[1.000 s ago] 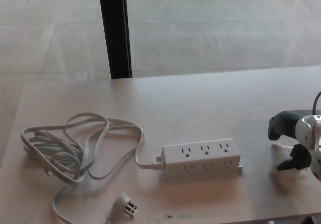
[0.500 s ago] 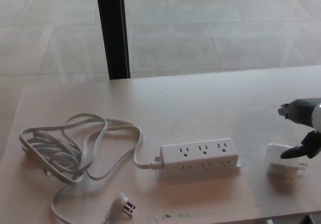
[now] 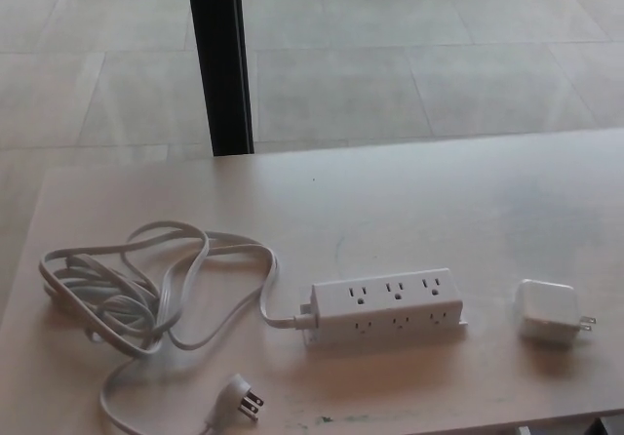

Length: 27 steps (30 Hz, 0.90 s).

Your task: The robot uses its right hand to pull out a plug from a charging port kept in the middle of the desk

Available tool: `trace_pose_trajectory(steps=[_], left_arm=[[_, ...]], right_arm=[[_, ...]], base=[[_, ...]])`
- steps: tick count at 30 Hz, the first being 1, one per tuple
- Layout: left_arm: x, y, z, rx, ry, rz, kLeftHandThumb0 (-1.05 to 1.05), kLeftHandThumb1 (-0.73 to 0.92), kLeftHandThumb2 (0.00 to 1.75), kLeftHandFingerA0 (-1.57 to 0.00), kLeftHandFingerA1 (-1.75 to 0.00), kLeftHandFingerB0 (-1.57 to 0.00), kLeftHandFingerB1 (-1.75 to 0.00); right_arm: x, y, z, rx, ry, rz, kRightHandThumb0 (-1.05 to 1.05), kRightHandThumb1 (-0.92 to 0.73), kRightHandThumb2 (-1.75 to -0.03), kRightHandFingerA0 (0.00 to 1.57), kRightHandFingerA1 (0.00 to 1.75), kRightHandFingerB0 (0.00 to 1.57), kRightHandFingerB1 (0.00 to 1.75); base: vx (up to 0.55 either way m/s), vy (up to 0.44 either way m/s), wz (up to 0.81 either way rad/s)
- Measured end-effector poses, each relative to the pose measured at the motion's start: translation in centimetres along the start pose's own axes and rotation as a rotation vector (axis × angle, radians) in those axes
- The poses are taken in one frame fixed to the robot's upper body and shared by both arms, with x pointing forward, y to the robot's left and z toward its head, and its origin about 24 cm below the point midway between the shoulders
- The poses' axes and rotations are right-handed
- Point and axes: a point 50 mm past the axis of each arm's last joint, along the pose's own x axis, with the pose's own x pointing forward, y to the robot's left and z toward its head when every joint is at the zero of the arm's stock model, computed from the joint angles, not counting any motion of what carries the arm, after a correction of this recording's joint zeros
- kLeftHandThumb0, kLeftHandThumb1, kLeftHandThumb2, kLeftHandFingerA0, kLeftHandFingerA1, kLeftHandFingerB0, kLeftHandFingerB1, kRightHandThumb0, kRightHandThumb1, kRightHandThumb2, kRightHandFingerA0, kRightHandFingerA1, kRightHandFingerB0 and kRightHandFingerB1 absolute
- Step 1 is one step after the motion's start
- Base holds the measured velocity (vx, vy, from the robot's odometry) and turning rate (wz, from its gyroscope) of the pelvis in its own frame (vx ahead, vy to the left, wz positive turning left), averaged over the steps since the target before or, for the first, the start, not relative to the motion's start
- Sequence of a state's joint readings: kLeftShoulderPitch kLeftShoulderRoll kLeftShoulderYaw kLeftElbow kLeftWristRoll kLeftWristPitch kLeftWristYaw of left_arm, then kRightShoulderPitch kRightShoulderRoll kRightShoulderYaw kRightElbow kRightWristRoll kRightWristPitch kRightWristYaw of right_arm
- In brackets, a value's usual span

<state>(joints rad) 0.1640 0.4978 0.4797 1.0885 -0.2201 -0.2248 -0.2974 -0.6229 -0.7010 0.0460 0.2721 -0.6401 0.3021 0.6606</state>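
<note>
A white, boxy power strip (image 3: 388, 306) lies in the middle of the pale, smooth desk (image 3: 409, 201), all its sockets empty. A small square white charger plug (image 3: 549, 312) with rounded corners lies apart to its right, metal prongs pointing right. The strip's flat cord (image 3: 146, 284) loops loosely left. Neither hand shows.

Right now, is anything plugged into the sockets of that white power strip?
No: every socket of the power strip is empty, and the white plug adapter lies apart on the desk to its right.
</note>
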Motion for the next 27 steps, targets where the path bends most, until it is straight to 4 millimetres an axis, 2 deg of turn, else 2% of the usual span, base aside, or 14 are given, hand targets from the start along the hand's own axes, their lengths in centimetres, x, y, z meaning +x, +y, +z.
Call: trace_pose_trajectory(steps=[1, 2, 3, 6, 8, 10, 11, 13, 16, 17, 21, 22, 24, 27], left_arm=[[0.0, 0.0, 0.0, 0.000, 0.000, 0.000, -0.82, 0.92, 0.82, -0.57, -0.47, -0.23, -0.34], [0.0, 0.0, 0.0, -0.001, 0.000, -0.001, -0.83, 0.92, 0.81, -0.57, -0.48, -0.24, -0.35], [0.0, -0.1, 0.0, -0.001, 0.000, -0.001, -0.83, 0.92, 0.81, -0.59, -0.48, -0.24, -0.35], [0.0, -0.1, 0.0, -0.001, 0.001, -0.002, -0.83, 0.92, 0.81, -0.57, -0.48, -0.24, -0.35], [0.0, -0.1, 0.0, -0.002, 0.000, -0.002, -0.80, 0.92, 0.81, -0.62, -0.47, -0.24, -0.32], [0.0, -0.1, 0.0, -0.002, 0.001, -0.003, -0.83, 0.92, 0.82, -0.59, -0.48, -0.24, -0.34], [0.0, -0.1, 0.0, -0.002, 0.001, -0.003, -0.82, 0.92, 0.80, -0.60, -0.49, -0.24, -0.34], [0.0, -0.1, -0.1, -0.002, 0.003, -0.003, -0.83, 0.92, 0.81, -0.59, -0.48, -0.24, -0.34], [0.0, -0.2, -0.2, -0.003, 0.004, -0.003, -0.82, 0.92, 0.81, -0.56, -0.47, -0.22, -0.34], [0.0, -0.2, -0.2, -0.003, 0.004, -0.004, -0.83, 0.92, 0.81, -0.56, -0.46, -0.23, -0.34], [0.0, -0.3, -0.3, -0.006, 0.008, -0.005, -0.82, 0.92, 0.81, -0.55, -0.46, -0.22, -0.33], [0.0, -0.3, -0.4, -0.007, 0.010, -0.005, -0.82, 0.92, 0.81, -0.54, -0.46, -0.23, -0.33], [-0.1, -0.3, -0.5, -0.008, 0.013, -0.006, -0.84, 0.92, 0.81, -0.53, -0.45, -0.22, -0.33], [-0.1, -0.4, -0.7, -0.011, 0.020, -0.007, -0.85, 0.92, 0.81, -0.54, -0.46, -0.22, -0.34]], right_arm=[[-0.3, 0.0, -0.8, 0.024, 0.013, -0.006, -1.04, -0.57, -0.91, 0.93, 1.31, 0.05, 0.45], [-0.5, 0.0, -1.5, 0.044, 0.025, -0.010, -0.94, -0.49, -0.91, 1.04, 1.43, 0.02, 0.58], [-0.8, 0.2, -2.6, 0.076, 0.046, -0.014, -1.04, -0.62, -0.59, 1.14, 1.47, 0.05, 0.95], [-1.5, 0.9, -4.8, 0.139, 0.088, -0.012, -1.05, -0.65, -0.57, 1.24, 1.41, 0.10, 1.06], [-2.1, 1.4, -6.4, 0.182, 0.117, -0.013, -1.04, -0.72, -0.55, 1.15, 1.53, 0.02, 1.24], [-2.8, 2.2, -8.3, 0.225, 0.157, -0.014, -1.04, -0.73, -0.56, 1.10, 1.56, 0.01, 1.25], [-3.1, 2.6, -9.1, 0.245, 0.175, -0.013, -1.04, -0.53, -0.90, 1.10, 1.47, 0.16, 0.96], [-3.9, 3.5, -10.8, 0.287, 0.214, -0.014, -0.99, -0.50, -0.90, 1.19, 1.40, 0.13, 0.91], [-5.1, 4.9, -13.4, 0.363, 0.278, -0.018, -0.97, -0.51, -0.86, 1.14, 1.38, 0.20, 0.98], [-5.6, 5.5, -14.2, 0.390, 0.300, -0.020, -0.93, -0.72, -0.53, 1.20, 1.40, 0.00, 1.22], [-7.3, 8.0, -17.2, 0.512, 0.388, -0.030, -0.90, -0.74, -0.57, 1.17, 1.49, 0.02, 1.12], [-8.0, 9.0, -18.3, 0.566, 0.419, -0.040, -0.91, -0.72, -0.56, 1.10, 1.49, 0.02, 1.16], [-8.9, 10.2, -19.4, 0.637, 0.454, -0.057, -0.85, -0.72, -0.59, 1.16, 1.49, 0.00, 1.10], [-10.3, 12.3, -21.1, 0.767, 0.514, -0.097, -0.83, -0.72, -0.66, 1.07, 1.45, 0.00, 1.21]], base=[[0.00, 0.000, 0.00], [0.00, 0.000, 0.00], [0.00, 0.000, 0.00], [0.00, 0.000, 0.00], [0.00, 0.000, 0.00], [0.00, 0.000, 0.00], [0.00, 0.000, 0.00], [0.00, 0.000, 0.00], [0.00, 0.000, 0.00], [0.00, 0.000, 0.00], [0.00, 0.000, 0.00], [0.00, 0.000, 0.00], [0.00, 0.000, 0.00], [0.00, 0.000, 0.00]])
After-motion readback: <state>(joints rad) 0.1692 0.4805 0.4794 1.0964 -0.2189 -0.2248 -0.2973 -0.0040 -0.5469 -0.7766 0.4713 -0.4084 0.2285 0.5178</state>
